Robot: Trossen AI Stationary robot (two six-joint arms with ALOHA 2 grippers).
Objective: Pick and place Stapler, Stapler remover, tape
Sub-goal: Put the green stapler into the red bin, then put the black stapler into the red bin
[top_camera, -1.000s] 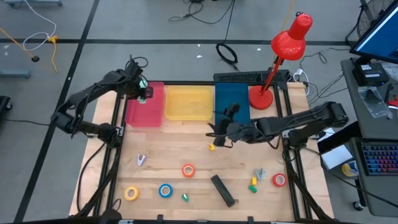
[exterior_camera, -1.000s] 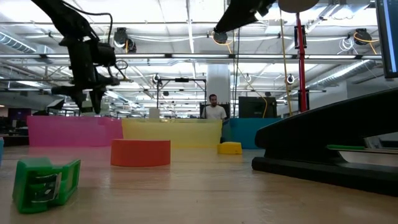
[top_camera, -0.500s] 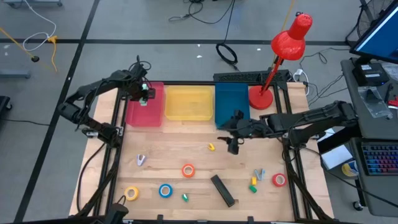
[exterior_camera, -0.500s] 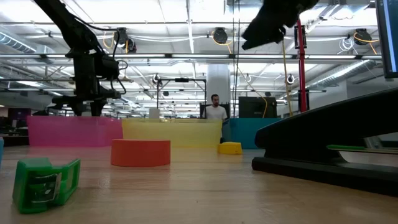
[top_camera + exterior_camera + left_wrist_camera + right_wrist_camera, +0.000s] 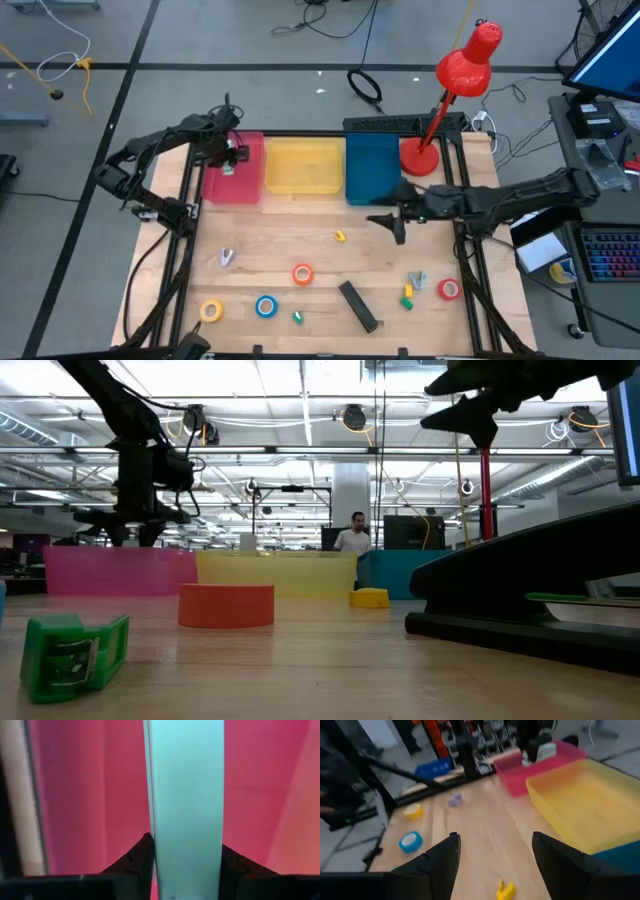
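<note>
Left gripper (image 5: 232,152) pinching a pale teal item (image 5: 186,805) over the pink bin (image 5: 246,186), right gripper (image 5: 397,226) spread and empty above the table (image 5: 270,250); stapler (image 5: 358,305) and four tape rolls (image 5: 302,273) unplaced, so mostly undone.

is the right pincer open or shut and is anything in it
Open and empty: in its wrist view the right pincer shows two fingers set wide apart, with only the table and a small yellow item lying on it in view between them.
</note>
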